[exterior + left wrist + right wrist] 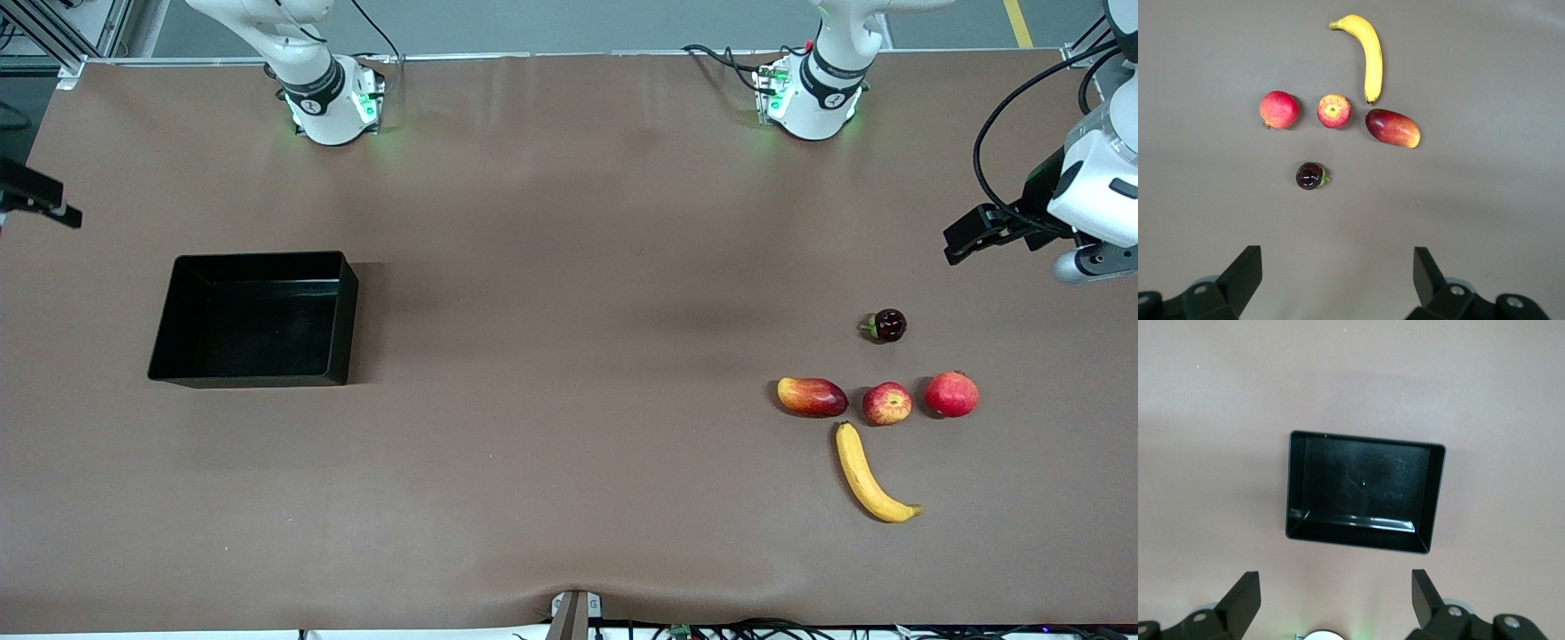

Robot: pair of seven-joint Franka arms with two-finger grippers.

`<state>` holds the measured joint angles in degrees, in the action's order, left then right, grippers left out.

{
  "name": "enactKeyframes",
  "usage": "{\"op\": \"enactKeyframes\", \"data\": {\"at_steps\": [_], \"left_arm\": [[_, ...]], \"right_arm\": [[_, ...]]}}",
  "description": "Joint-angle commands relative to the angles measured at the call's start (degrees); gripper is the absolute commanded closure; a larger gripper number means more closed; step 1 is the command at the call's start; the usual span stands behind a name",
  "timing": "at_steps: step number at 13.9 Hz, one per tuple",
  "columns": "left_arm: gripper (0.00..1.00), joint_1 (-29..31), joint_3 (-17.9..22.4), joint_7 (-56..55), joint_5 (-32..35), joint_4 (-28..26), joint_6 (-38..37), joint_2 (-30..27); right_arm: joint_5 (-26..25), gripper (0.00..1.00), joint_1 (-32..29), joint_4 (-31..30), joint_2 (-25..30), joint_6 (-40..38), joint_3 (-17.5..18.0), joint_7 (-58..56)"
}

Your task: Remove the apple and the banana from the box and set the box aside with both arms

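While both tools (1337, 280) (1335, 603) hang open, banana (867, 474) lies near apple (886, 404).

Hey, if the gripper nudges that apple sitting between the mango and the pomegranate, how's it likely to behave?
The apple looks round and smooth, so it would probably roll rather than slide. With the mango and pomegranate close beside it, it may bump one. Its skin looks glossy, possibly slippery.

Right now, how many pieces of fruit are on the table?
5, all toward the left arm's end: a dark plum-like fruit farthest back; mango, apple and pomegranate in a row; banana nearest the camera.
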<state>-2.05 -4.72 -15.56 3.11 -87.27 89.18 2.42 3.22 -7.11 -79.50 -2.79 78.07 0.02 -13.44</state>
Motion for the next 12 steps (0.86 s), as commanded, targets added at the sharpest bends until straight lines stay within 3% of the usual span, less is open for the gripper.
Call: {"op": "enactKeyframes", "data": {"at_steps": [1, 5, 12], "left_arm": [[0.0, 0.3, -0.1, 1.2, -1.1, 0.0, -1.3, -1.2], [0.0, 0.2, -0.2, 1.2, -1.2, 0.8, -2.2, -1.3], [0.0, 0.3, 0.1, 2.7, -2.6, 1.5, -5.0, -2.2]], "right_arm": [[-1.4, 0.0, 1.0, -9.6, 8.0, 2.9, 0.0, 1.6], [-1.1, 0.0, 3.2, -8.8, 7.6, 2.4, 1.1, 12.1], [-1.3, 0.0, 5.1, -7.1, 7.0, 2.3, 0.9, 11.5]]}}
